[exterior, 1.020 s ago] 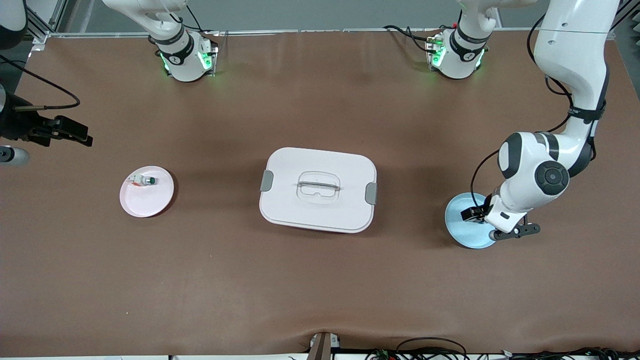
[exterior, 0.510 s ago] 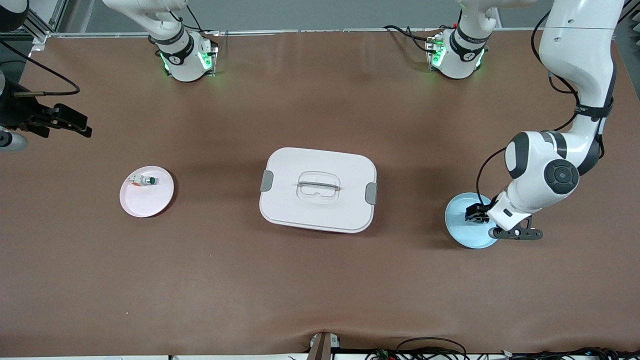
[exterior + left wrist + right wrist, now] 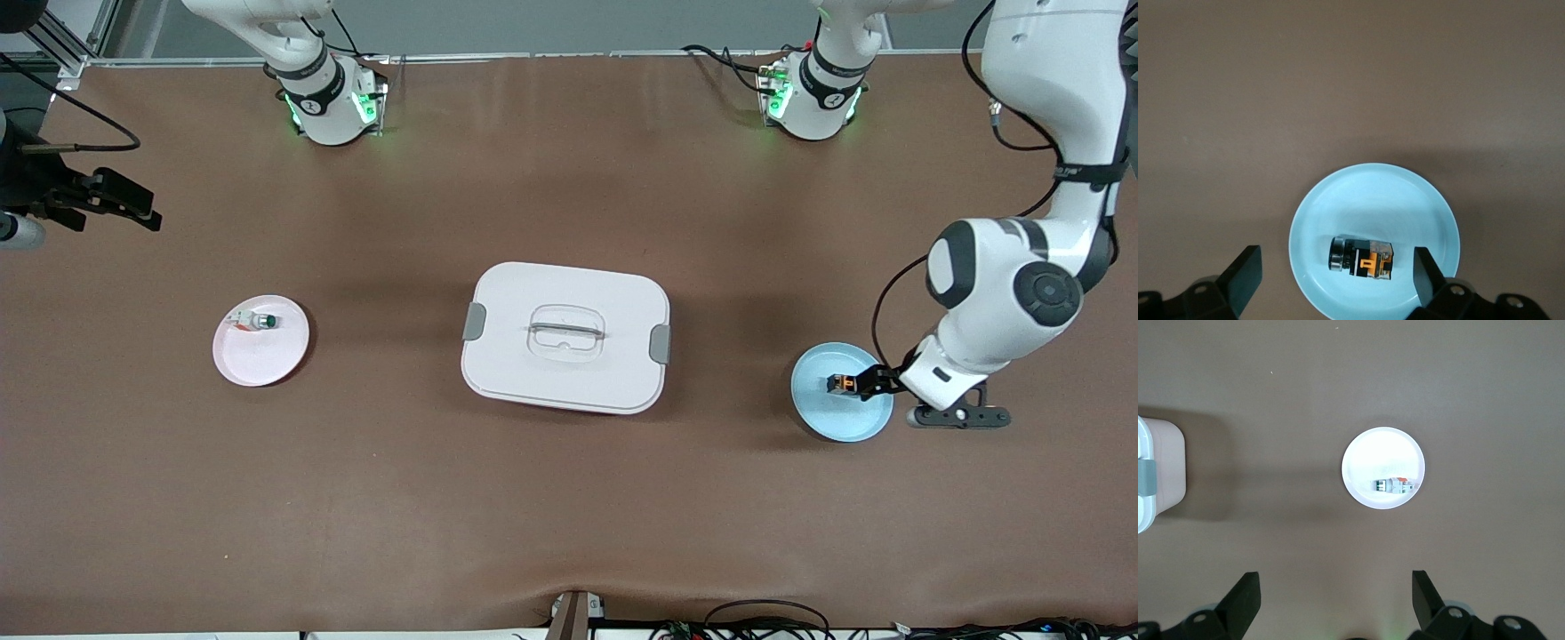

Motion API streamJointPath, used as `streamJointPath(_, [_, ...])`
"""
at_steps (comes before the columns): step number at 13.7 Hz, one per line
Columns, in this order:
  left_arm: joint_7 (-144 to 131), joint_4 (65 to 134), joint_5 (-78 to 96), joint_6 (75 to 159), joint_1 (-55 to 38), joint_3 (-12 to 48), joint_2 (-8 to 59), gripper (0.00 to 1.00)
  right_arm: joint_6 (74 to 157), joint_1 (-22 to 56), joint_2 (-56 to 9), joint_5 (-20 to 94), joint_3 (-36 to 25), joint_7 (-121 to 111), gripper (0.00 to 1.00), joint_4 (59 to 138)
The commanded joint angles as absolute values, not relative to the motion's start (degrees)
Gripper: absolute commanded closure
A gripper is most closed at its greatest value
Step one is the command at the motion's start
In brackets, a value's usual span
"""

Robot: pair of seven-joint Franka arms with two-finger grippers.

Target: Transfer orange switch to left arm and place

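Observation:
The orange switch (image 3: 840, 384) (image 3: 1361, 257) lies on its side on a light blue plate (image 3: 836, 418) (image 3: 1338, 207) at the left arm's end of the table. My left gripper (image 3: 876, 382) (image 3: 1335, 275) hangs open well above that plate, one finger on each side of the switch and neither touching it. The white lidded box (image 3: 565, 336) (image 3: 1158, 473) stands mid-table. My right gripper (image 3: 71, 206) (image 3: 1335, 597) is open and empty, up over the right arm's end of the table.
A pink plate (image 3: 260, 356) (image 3: 1383, 453) toward the right arm's end carries a small white switch with a green button (image 3: 256, 322) (image 3: 1393, 485). Both arm bases (image 3: 333, 107) (image 3: 809, 98) stand at the table's edge farthest from the front camera.
The left arm has swung toward its own end of the table, uncovering the orange switch on the blue plate. The right gripper has drifted a little away from the pink plate.

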State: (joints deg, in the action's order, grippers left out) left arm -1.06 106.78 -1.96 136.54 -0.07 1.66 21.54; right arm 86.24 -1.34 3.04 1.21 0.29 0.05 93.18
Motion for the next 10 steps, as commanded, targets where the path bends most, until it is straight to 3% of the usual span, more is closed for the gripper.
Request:
streamJointPath(1, [-1.3, 107.8, -1.6, 132.1, 0.4, 2.3, 16.6, 0.0, 87.2, -1.1, 4.9, 1.7, 0.2, 0.2, 0.0, 95.2])
streamJointPath(5, [-2.8, 106.1, -1.5, 126.5, 0.3, 2.5, 11.2, 0.0, 87.0, -1.1, 5.1, 1.8, 0.2, 0.4, 0.0, 95.3])
streamJointPath(8, [-4.1, 98.2, -0.9, 115.4, 0.1, 2.5, 10.8, 0.0, 86.5, 0.1, 5.2, 1.9, 0.4, 3.8, 0.0, 95.3])
streamJointPath(10, [-4.7, 95.3, -0.7, 112.7, -0.2, 2.5, 10.6, 0.0, 86.7, 0.6, 5.5, 2.0, 0.4, 3.9, 0.0, 95.3])
